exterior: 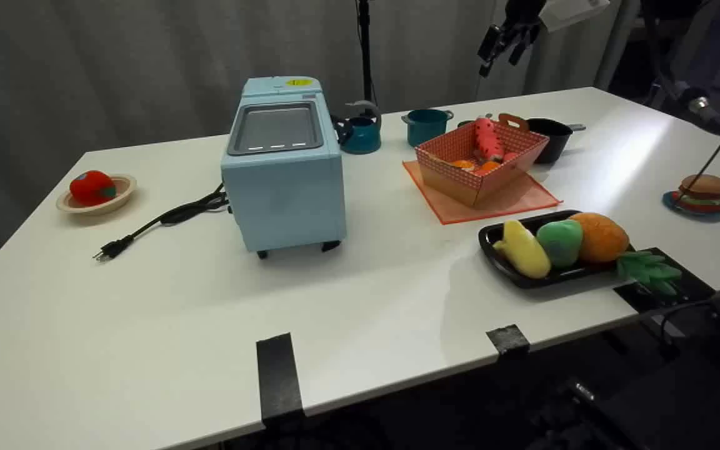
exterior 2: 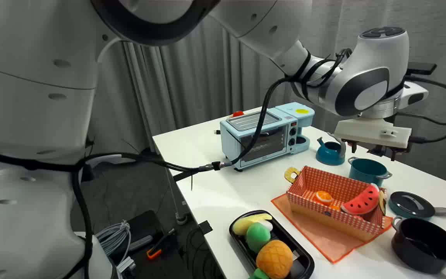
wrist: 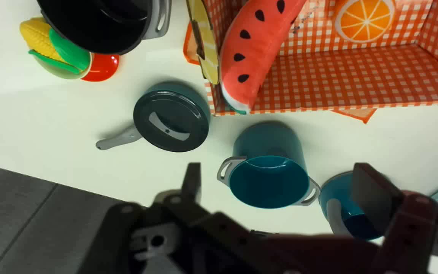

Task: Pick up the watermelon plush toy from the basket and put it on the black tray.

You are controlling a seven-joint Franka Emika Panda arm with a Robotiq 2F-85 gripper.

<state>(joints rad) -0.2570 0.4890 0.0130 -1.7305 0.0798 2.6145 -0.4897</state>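
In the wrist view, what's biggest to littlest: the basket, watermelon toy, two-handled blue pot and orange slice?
1. Basket, though the picture's edge cuts it off
2. Watermelon toy and two-handled blue pot: too alike to rank, and the toy is cut off too
3. Orange slice

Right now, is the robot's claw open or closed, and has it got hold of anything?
Gripper: open, with nothing held in it.
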